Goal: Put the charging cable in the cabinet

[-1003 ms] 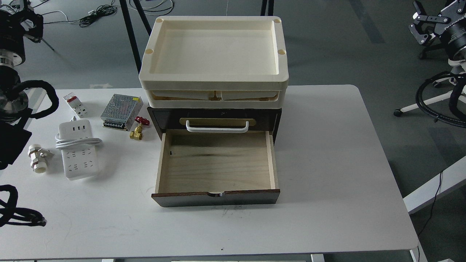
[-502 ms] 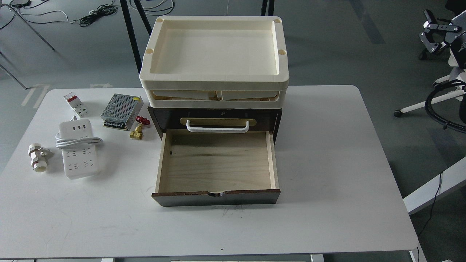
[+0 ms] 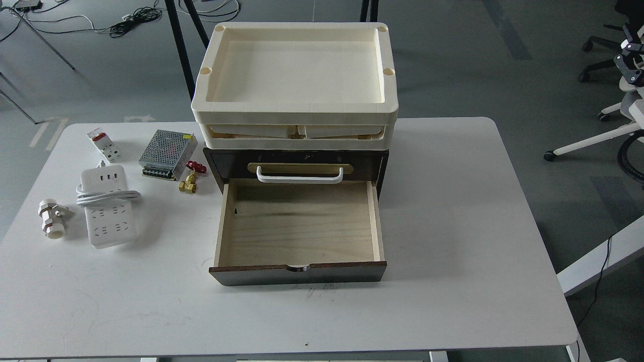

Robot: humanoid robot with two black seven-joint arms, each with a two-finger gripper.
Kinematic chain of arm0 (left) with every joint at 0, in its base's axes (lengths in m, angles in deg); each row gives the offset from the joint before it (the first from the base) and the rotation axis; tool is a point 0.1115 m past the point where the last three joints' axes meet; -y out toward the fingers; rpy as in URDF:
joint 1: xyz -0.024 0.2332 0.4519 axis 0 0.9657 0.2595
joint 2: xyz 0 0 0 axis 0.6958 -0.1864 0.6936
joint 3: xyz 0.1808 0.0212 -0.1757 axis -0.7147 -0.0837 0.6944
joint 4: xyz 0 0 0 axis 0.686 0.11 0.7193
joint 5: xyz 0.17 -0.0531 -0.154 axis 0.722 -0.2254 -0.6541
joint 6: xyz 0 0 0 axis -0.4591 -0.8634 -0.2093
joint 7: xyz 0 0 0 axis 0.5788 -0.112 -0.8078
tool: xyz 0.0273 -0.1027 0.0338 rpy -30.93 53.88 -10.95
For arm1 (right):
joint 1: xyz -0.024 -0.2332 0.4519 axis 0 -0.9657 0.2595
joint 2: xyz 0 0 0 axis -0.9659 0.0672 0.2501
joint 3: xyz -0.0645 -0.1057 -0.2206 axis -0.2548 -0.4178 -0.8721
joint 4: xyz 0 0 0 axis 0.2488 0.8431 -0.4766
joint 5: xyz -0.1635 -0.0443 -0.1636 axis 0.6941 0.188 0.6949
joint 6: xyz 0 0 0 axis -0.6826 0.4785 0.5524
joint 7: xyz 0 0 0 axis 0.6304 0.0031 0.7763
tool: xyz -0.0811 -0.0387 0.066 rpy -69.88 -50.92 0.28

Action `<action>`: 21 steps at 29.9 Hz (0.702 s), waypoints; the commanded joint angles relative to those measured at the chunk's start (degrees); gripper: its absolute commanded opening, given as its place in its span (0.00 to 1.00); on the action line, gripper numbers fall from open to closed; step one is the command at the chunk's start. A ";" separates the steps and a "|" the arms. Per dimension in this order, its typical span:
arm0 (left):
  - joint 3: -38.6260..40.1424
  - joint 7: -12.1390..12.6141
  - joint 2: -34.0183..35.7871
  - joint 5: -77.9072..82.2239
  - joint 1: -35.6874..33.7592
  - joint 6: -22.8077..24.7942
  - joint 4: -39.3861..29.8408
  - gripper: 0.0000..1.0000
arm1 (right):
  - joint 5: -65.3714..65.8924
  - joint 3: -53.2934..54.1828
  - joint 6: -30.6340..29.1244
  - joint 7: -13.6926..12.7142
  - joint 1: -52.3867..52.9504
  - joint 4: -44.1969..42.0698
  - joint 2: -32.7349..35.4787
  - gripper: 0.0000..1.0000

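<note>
Nearest in the head view, the white surface lies bare along its front edge. Just beyond, the drawer of the cabinet stands pulled fully out, its dark front panel toward me and its pale wooden floor bare; it seems left open so that something can be lowered straight in from above.

Off to the left, well apart from the drawer, the charging cable lies flat with its sockets facing up and its thick white cord looped across its middle. That bundling should keep the cord from trailing when it is lifted. A small white pipe fitting sits just beside it at the surface's left edge.

Further back are a brass valve with a red handle, a perforated metal power supply and a white-and-red breaker. Behind the drawer, the cabinet's upper front carries a white handle, and cream trays are stacked on top.

The left gripper is out of sight. At the far right edge a small dark jointed part may belong to the right arm, but I cannot tell whether that gripper is open or closed. Neither holds the cable; the pickup is not yet begun.
</note>
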 commanded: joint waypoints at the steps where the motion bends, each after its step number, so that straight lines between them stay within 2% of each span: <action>1: -7.73 0.00 7.21 13.13 0.02 -6.44 -6.23 0.99 | -0.11 0.01 0.00 0.01 -0.50 -0.08 0.91 1.00; 3: -12.73 0.00 8.01 19.19 0.19 -12.07 -6.42 1.00 | -0.20 0.10 0.00 0.10 -1.03 -0.08 0.91 1.00; 6: -19.68 0.00 8.02 27.54 0.02 -17.88 -6.15 1.00 | -0.28 0.10 0.00 0.10 -1.38 -0.08 0.91 1.00; 8: -23.28 0.00 6.70 34.74 0.37 -24.01 -5.19 1.00 | -0.28 0.10 0.00 0.10 -1.56 0.01 0.91 1.00; 12: -32.68 0.00 -0.67 40.31 0.28 -38.69 -2.03 1.00 | -0.28 0.10 0.00 0.10 -1.56 0.01 0.82 1.00; 13: -34.27 0.00 -1.73 40.58 0.45 -41.07 -0.98 1.00 | -0.28 0.10 0.00 0.10 -1.56 0.01 0.82 0.99; 15: -36.13 0.00 -4.01 42.59 0.37 -43.20 3.41 1.00 | -0.28 0.19 0.00 0.10 -1.91 0.01 0.91 0.99; 21: -37.80 0.00 -15.26 55.68 0.81 -42.95 17.20 0.99 | -0.28 0.19 0.00 0.10 -3.05 0.01 0.99 0.99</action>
